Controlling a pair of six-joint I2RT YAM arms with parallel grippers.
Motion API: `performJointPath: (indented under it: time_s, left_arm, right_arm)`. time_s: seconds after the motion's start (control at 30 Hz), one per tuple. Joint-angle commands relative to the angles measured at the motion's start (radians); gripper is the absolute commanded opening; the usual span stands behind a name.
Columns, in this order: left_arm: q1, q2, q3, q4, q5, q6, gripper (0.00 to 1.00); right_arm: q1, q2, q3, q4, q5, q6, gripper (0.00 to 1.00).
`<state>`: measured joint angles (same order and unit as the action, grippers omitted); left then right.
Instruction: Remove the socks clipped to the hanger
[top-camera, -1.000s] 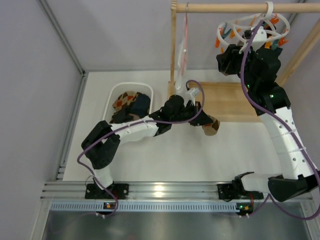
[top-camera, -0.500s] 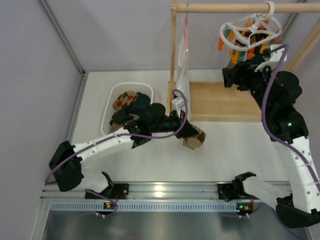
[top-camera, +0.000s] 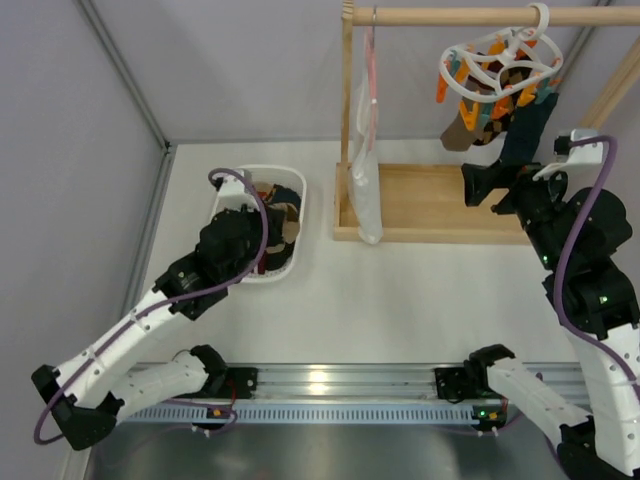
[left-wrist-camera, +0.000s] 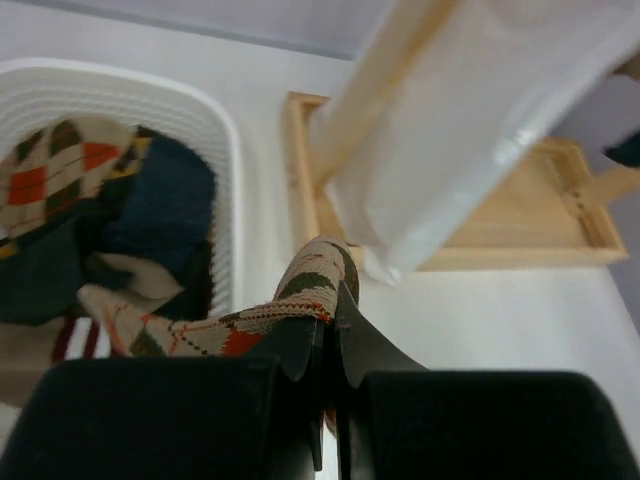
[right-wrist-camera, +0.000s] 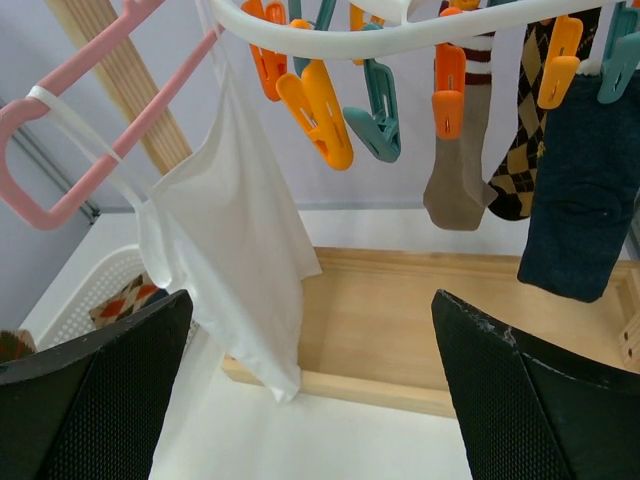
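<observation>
Jaws: the left gripper (left-wrist-camera: 325, 330) is pinching an argyle sock (left-wrist-camera: 255, 318) over the basket (left-wrist-camera: 222, 125). The right gripper (top-camera: 480, 187) is gaping beneath the hanger (right-wrist-camera: 330, 38), where three light, limp socks (right-wrist-camera: 455, 185) are dangling, probably best grasped just under their clips (right-wrist-camera: 315, 105).

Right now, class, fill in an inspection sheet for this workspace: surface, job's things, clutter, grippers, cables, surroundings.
Surface: white table carrying a white basket and a wooden rack.
Job's things: hanger on the rack's rail, three socks clipped: taupe sock, clipped argyle sock, navy sock; loose socks in the basket.
Clutter: white cloth bag on a pink hanger.
Grippers: left gripper shut on the held argyle sock at the basket; right gripper open, empty, short of the hanging socks.
Cables: purple cable along each arm; the left cable loops over the basket.
Surroundings: grey walls; metal rail at the near edge.
</observation>
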<state>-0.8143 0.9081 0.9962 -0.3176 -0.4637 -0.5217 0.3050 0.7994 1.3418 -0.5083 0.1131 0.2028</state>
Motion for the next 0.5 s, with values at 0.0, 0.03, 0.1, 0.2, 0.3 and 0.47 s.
performJointPath:
  time_s: [0.0, 0.03, 0.1, 0.2, 0.3, 0.47]
  left_arm:
    - [0.190, 0.076, 0.027, -0.078, -0.061, -0.029, 0.00]
    - [0.240, 0.106, 0.050, -0.078, -0.038, -0.038, 0.00]
    - [0.318, 0.181, 0.071, -0.075, 0.032, -0.038, 0.00]
    - [0.456, 0.294, 0.125, -0.074, 0.126, -0.041, 0.00]
    - [0.532, 0.382, 0.163, -0.063, 0.236, -0.044, 0.00]
    - [0.547, 0.465, 0.217, -0.028, 0.316, -0.050, 0.00]
  right_arm:
    - [-0.014, -0.015, -0.004, -0.026, 0.016, 0.000, 0.99]
    - [-0.015, -0.029, -0.009, -0.026, 0.013, 0.000, 1.00]
    - [-0.015, -0.038, -0.029, -0.024, -0.003, 0.000, 0.99]
    - [-0.014, -0.057, -0.049, -0.029, -0.007, -0.006, 0.99]
    - [-0.014, -0.069, -0.073, -0.029, -0.004, -0.016, 1.00]
    - [-0.015, -0.063, -0.125, -0.013, -0.007, -0.008, 0.99]
